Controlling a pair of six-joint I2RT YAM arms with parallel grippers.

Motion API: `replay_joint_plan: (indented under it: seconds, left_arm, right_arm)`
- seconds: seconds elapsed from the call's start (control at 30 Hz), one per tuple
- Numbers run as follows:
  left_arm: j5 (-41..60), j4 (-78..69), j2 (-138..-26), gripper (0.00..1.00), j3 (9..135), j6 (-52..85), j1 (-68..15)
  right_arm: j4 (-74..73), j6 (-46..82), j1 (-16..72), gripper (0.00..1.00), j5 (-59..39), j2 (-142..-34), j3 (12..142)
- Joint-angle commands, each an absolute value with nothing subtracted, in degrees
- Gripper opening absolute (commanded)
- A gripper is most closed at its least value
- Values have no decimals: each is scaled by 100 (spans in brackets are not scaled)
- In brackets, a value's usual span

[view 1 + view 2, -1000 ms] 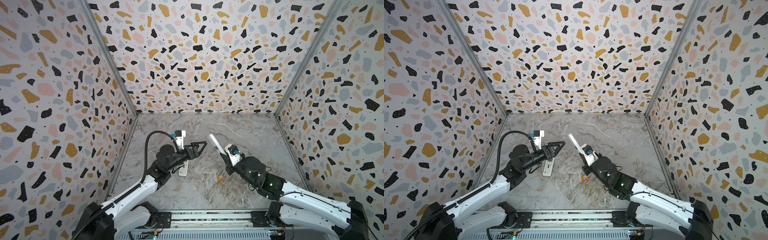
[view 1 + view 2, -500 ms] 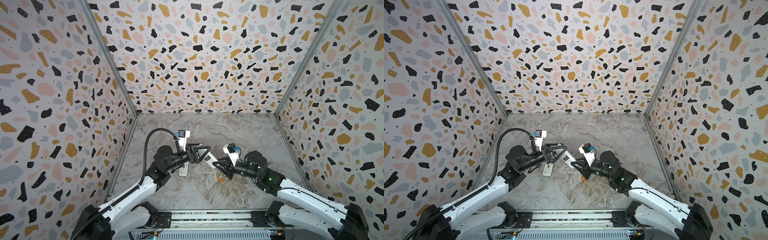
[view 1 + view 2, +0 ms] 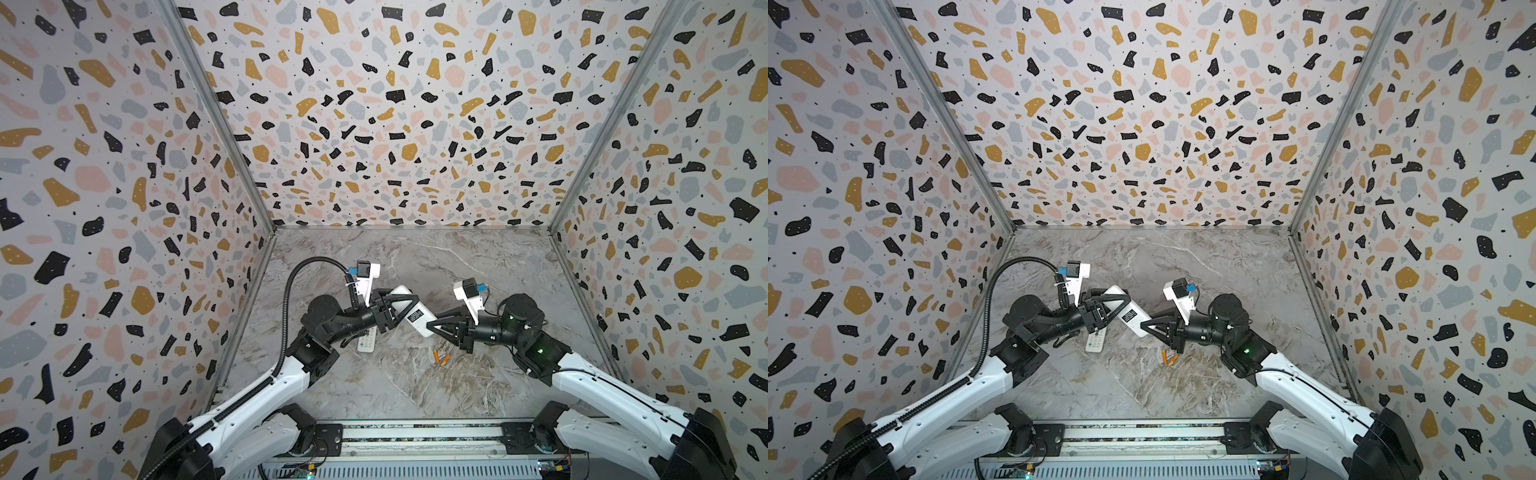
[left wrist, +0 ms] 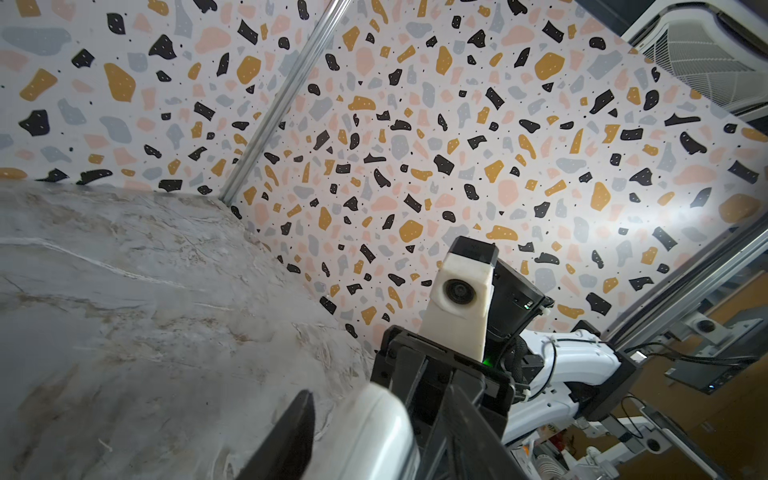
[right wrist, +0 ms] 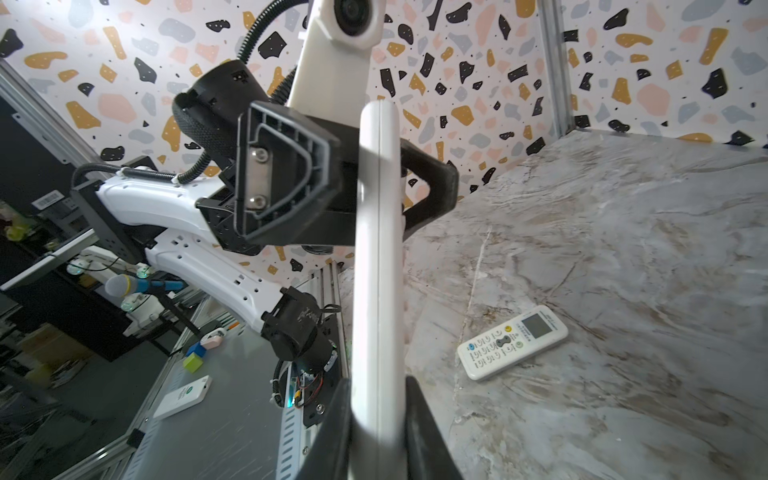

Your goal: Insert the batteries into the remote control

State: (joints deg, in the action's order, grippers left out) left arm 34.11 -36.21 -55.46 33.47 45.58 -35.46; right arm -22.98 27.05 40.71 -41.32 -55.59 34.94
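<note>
Buttoned white remote point(image 5: 513, 343) lies on marble table point(image 5: 623, 249). Right pincer point(image 3: 433, 326) clamps slim white remote control point(image 5: 378, 270); left pincer point(image 3: 403, 309) grip unclear.

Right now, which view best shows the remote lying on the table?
Right wrist: the table remote shows whole, buttons and screen up. In both top views the left arm partly covers it. The left wrist view lacks it.

held remote point(image 3: 409, 318): white, black label | batteries point(image 3: 436, 356): orange | tabletop point(image 3: 457, 266): grey marble veining | walls point(image 3: 374, 124) — terrazzo flecks, black, ochre, pink

Terrazzo walls point(image 3: 374, 124), grey marble floor point(image 3: 415, 257)
</note>
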Motion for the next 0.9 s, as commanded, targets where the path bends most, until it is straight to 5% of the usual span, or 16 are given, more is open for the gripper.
replay_joint_plan:
  seconds: [0.0, 0.33, 0.4, 0.57, 0.63, 0.87]
  left_arm:
    - [3573, -4080, -5493, 42, 3313, 4500, -3599]
    - [3368, -4097, -5561, 8, 3257, 4634, -3599]
    - [3241, -4094, -5599, 0, 3245, 4724, -3595]
    - [2522, -4021, -5585, 0, 3095, 5025, -3596]
    - [2048, -3957, -5505, 0, 2949, 5327, -3595]
    - [827, -4409, -5579, 0, 2392, 6004, -3595]
  right_arm:
    - [-2625, 2922, 4026, 0, -4328, -5560, 3460]
    - [-2747, 3175, 3849, 1, -4348, -5581, 3433]
    - [-2794, 3291, 3783, 12, -4290, -5555, 3408]
    - [-2656, 3547, 3684, 58, -3897, -5420, 3317]
    - [-2463, 3598, 3627, 69, -3650, -5346, 3260]
    - [-2842, 4204, 3515, 81, -3173, -5469, 2621]
